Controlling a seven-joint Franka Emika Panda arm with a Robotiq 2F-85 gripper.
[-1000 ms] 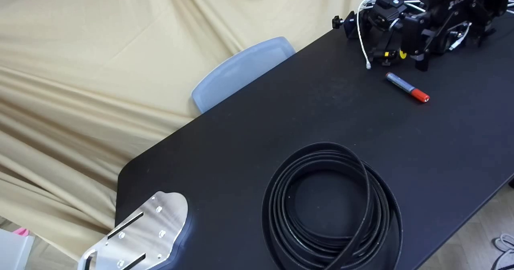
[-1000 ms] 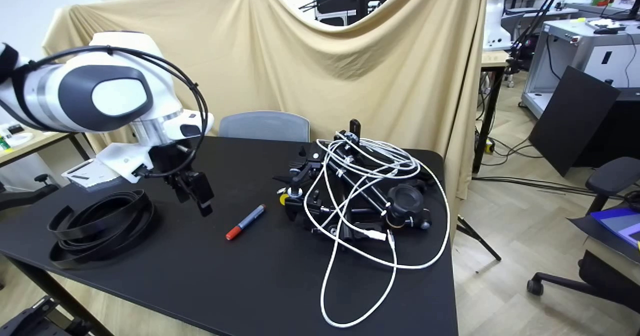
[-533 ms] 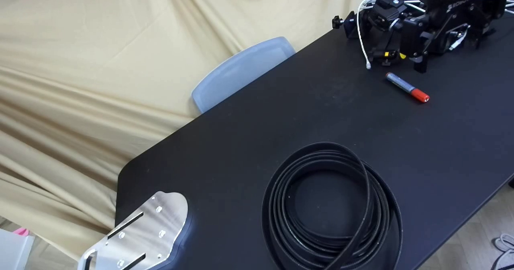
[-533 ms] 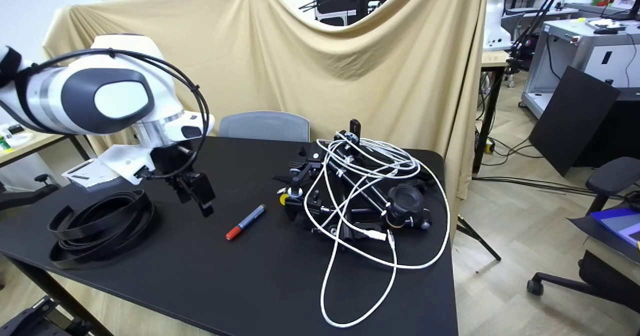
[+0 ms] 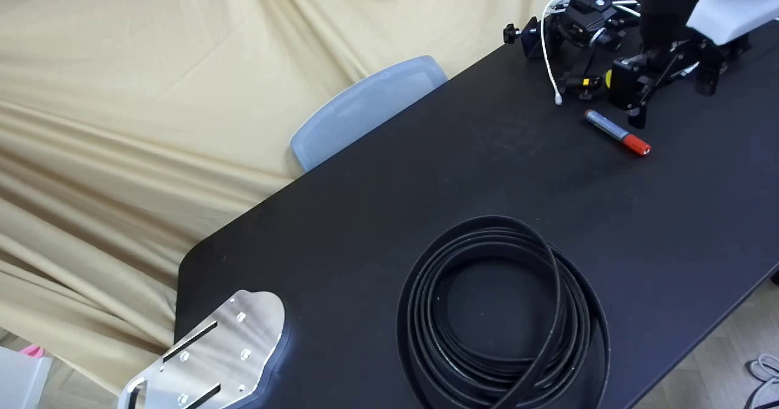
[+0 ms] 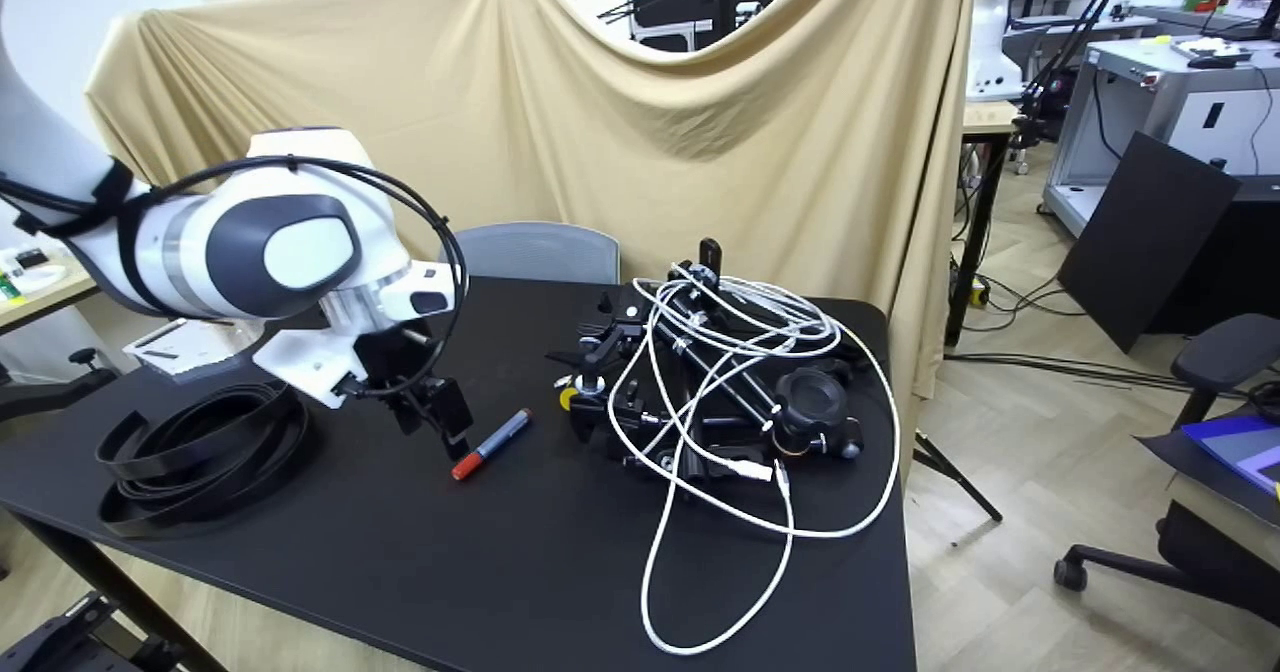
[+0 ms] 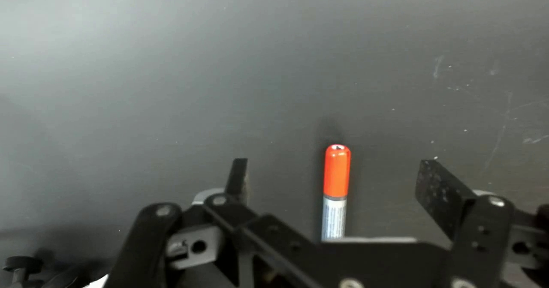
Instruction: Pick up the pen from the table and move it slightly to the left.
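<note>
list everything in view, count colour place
Pen: 1, blue-grey with red cap, on table
Work table: 1, black, beneath pen
Coil: 1, black, on table
Slotted plate: 1, silvery, near table corner
Hardware pile: 1, mostly black, on table
Draped cables: several, white, over hardware pile
Cloth: 1, beige, behind table
Chairback: 1, blue-grey, between table and cloth
Background furniture: several, mixed, beyond table
Gripper: 1, black, open, by pen
Arm: 1, white, over table
</note>
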